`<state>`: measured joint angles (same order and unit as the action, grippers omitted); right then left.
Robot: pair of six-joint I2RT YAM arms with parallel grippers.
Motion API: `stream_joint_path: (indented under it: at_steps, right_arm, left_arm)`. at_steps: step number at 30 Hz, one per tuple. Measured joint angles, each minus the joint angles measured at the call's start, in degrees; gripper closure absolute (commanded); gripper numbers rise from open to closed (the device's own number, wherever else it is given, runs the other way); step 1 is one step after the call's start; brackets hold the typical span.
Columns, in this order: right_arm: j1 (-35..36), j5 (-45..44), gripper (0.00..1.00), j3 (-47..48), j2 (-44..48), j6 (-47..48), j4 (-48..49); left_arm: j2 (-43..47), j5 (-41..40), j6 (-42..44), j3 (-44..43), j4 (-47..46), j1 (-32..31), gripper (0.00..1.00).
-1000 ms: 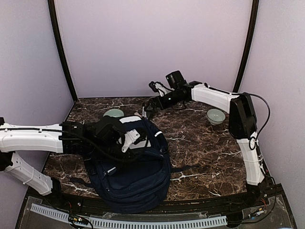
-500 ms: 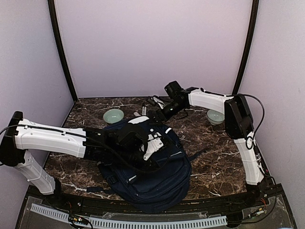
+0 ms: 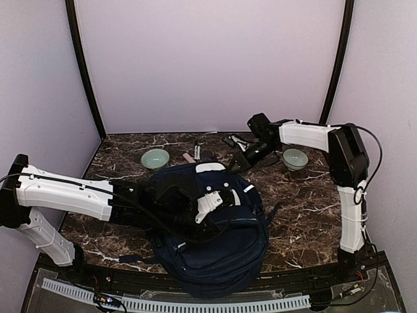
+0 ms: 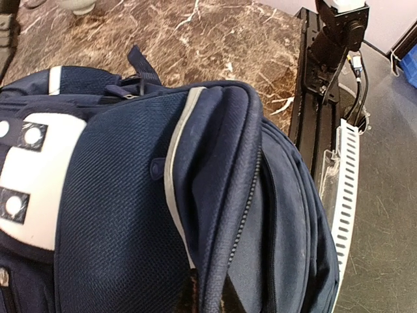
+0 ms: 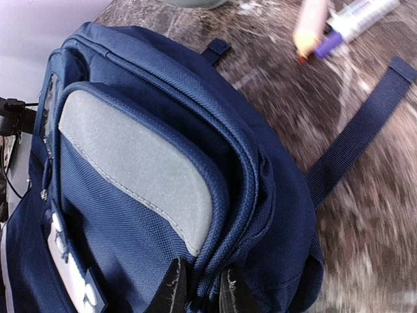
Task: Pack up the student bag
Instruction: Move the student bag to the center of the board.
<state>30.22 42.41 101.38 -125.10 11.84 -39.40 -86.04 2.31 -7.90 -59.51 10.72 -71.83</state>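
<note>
Dragged rightward since a second ago: student bag [image 3: 221, 241], lying flat on marble table [image 3: 293, 215], just near-right of green bowl [image 3: 155, 158]. Left gripper [image 3: 197, 212] clamped on bag's front, right gripper [image 3: 236, 163] at its top rim.

Left wrist: white slotted patch [image 4: 32, 176], grey stripe, open zip.

Right wrist: jaws narrow, pinching zip rim. Marker [image 5: 361, 13] beyond bowl-side top, print too blurred to read.

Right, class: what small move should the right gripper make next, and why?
Probably drag gently rightward. The right gripper pinches a seam ridge at the top of the student bag, whose zip gapes only slightly; pulling that edge rightward should shift the bag across the table.
</note>
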Motion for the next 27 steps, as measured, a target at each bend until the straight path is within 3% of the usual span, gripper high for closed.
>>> stream_joint_path:
  at_steps: [9, 17, 23, 24, 27]
  right_arm:
    - [-8.8, -4.2, 1.0, -17.5, 16.7, 0.2, -2.8]
    - [-17.0, -7.9, 1.0, -26.0, 25.0, 2.7, -5.2]
    - [-18.3, -10.4, 0.99, -28.6, 30.0, 3.8, -5.8]
    - [-18.3, -10.4, 0.94, -28.7, 30.2, 4.0, -5.9]
    - [-18.4, -10.5, 0.39, -28.6, 31.9, 5.3, -7.0]
  left_arm:
    - [-4.6, -1.2, 4.0, -3.0, -5.2, -0.3, 1.0]
    - [-13.3, -1.7, 10.1, -9.7, -9.8, -0.3, 1.0]
    - [-15.5, -0.7, 13.0, -11.7, -11.6, 0.7, 1.0]
    - [-15.5, -0.5, 13.4, -11.7, -11.9, 0.9, 1.0]
    - [-15.5, 0.1, 13.9, -11.7, -12.8, 1.9, 1.0]
